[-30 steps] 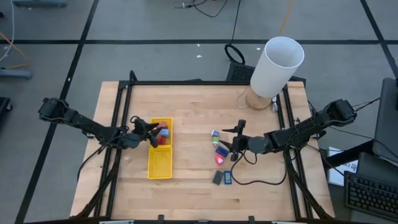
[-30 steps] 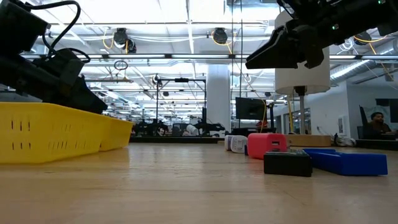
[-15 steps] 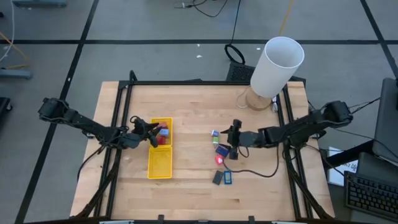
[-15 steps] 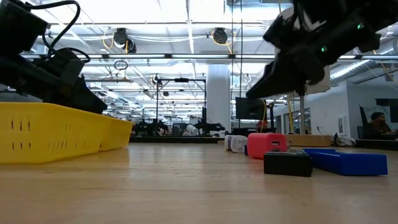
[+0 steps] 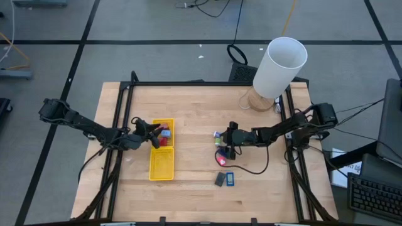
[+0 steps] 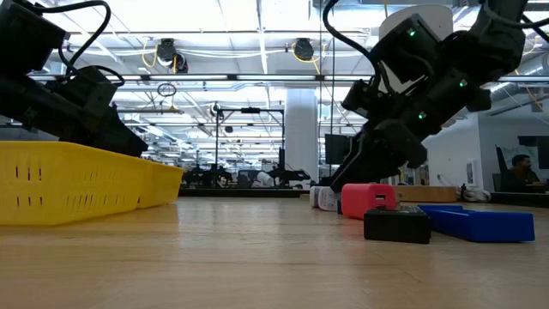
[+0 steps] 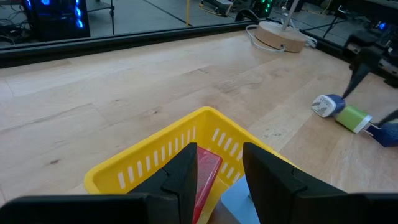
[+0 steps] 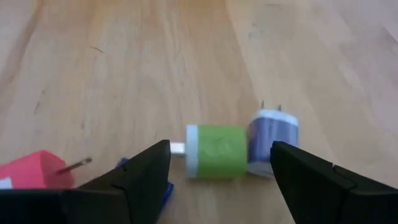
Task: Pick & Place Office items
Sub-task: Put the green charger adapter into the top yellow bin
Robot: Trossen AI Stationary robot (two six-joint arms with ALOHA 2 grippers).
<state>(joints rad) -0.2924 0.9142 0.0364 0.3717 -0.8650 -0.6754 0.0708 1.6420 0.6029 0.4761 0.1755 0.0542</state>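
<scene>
A green chunk (image 8: 216, 152) and a pale lilac chunk (image 8: 272, 138) lie end to end on the wooden table, just ahead of my right gripper (image 8: 221, 174). It is open, with one finger on either side of them and apart from both. In the high view the right gripper (image 5: 227, 143) is low over the loose items: a blue piece (image 5: 223, 151), a red chunk (image 5: 221, 161), a dark grey rectangle (image 5: 219, 179) and a blue flat rectangle (image 5: 230, 179). My left gripper (image 5: 152, 134) hovers open over the far end of the yellow tray (image 5: 161, 164), above a red piece (image 7: 206, 169).
A big white cylinder (image 5: 279, 66) on a round wooden base stands at the table's far right. A black cable (image 5: 251, 171) loops over the table beside the right arm. Bare wood lies between the tray and the loose items and along the near edge.
My right gripper has gone down and toward the table's left edge, rolling as it went, and now stands low at the green and lilac chunks. The items have not moved.
</scene>
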